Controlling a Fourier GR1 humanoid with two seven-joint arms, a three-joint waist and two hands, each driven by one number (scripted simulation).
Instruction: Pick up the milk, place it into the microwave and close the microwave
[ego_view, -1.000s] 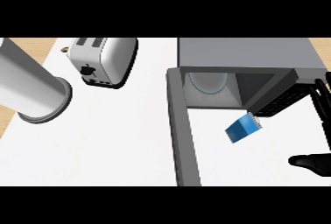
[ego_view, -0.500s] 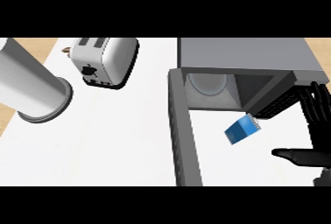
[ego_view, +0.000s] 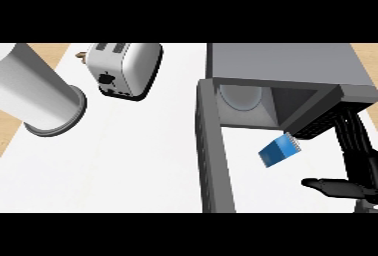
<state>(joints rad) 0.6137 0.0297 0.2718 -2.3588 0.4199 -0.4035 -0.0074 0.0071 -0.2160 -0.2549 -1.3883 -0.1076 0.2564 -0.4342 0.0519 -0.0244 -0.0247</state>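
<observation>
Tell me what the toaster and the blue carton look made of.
The silver two-slot toaster looks like brushed or polished metal: soft pale sheen on its rounded sides, with a darker, probably plastic base. The small blue milk carton looks matte, likely coated paperboard: flat faces, no glare.

Bright, even light; faint soft shadows on the counter.

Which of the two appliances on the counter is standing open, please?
The grey microwave at the right: its door is swung out and the cavity shows. The silver toaster at the upper left has no door.
</observation>
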